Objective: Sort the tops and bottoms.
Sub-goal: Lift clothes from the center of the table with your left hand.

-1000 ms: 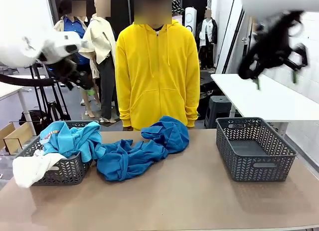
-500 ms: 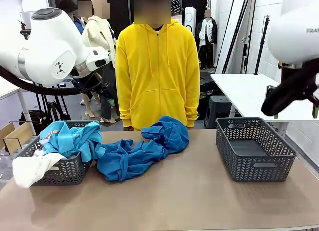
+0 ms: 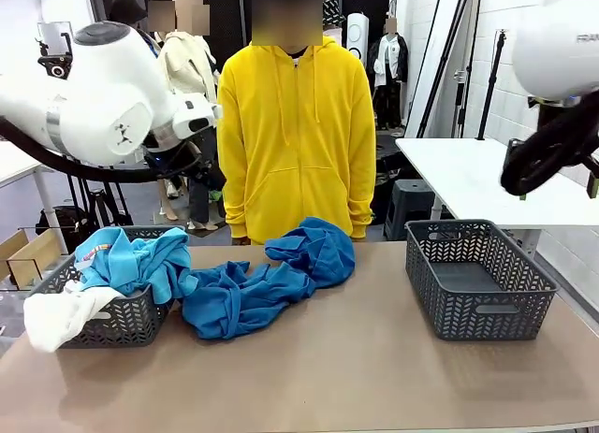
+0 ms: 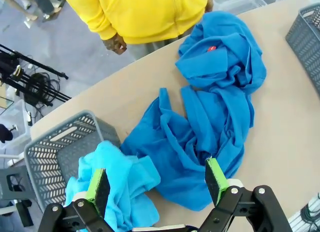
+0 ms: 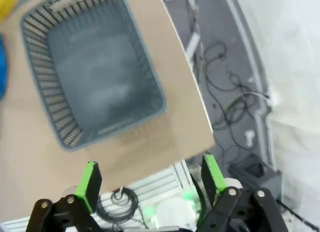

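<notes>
Approach step: left tool (image 4: 156, 182) wide, empty, over blue garment (image 4: 215, 106); right tool (image 5: 151, 178) wide, empty, near basket (image 5: 47, 99) at 3 o'clock. Next: descent onto garment.

On my left, a basket (image 3: 122, 323) holds clothes (image 3: 131, 263). A clothes pile (image 3: 253, 297) lies on the table (image 3: 356, 377) just right of it. The other basket (image 3: 449, 297) sits on my right.

Front camera sits at the robot's edge of the tan tabletop (image 3: 356, 358), facing straight across at the person in the yellow hooded sweatshirt (image 3: 295, 143). Left wrist camera's high, tilted down over the crumpled deep-blue fabric garment (image 4: 215, 101), which lies mid-table in the front view too. Right wrist camera looks straight down on the dark grey plastic lattice basket (image 5: 47, 86), at the front view's right.
</notes>
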`<state>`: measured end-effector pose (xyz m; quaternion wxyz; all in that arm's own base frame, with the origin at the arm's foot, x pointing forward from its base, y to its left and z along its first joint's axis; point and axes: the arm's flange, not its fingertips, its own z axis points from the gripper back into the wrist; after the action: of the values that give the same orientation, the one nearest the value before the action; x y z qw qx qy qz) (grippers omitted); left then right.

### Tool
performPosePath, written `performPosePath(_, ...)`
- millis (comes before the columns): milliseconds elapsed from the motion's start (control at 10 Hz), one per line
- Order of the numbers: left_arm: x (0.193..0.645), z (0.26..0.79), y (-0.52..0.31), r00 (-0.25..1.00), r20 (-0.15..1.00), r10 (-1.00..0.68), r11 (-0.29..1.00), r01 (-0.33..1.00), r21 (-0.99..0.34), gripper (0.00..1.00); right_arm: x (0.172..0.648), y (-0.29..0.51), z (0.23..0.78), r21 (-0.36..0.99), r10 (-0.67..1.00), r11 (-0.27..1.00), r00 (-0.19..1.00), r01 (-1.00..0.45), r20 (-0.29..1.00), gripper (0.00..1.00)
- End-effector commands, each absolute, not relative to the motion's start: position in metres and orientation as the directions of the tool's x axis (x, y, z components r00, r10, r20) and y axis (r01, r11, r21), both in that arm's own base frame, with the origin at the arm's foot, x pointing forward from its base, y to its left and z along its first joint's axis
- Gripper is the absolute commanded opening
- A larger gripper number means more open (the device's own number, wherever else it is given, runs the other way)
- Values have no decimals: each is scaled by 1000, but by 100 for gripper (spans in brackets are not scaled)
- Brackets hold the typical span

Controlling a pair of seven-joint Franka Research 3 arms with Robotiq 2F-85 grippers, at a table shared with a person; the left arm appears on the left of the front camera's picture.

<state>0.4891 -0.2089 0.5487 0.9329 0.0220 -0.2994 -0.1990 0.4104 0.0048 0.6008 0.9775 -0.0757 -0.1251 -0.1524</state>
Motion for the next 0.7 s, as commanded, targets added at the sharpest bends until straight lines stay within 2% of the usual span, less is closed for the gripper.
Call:
performPosePath(0, 519, 536, -251, 730, 561, -390, 920, 330, 211, 100, 435, -39, 581, 66, -179, 984, 948, 168, 264, 100)
performPosePath(200, 528, 520, -273, 731, 516, -448, 893, 390, 222, 100, 456, -49, 577, 177, -59, 984, 947, 2, 315, 100)
performPosePath(300, 526, 511, -281, 726, 498, -474, 879, 419, 225, 100, 462, -44, 577, 189, -60, 982, 936, -7, 347, 100)
performPosePath(400, 525, 497, -290, 727, 476, -494, 868, 436, 236, 100, 447, -58, 579, 89, -149, 988, 932, 127, 329, 100)
performPosePath(600, 522, 466, -301, 661, 467, -587, 804, 543, 243, 100, 447, -58, 579, 89, -149, 988, 932, 127, 329, 100)
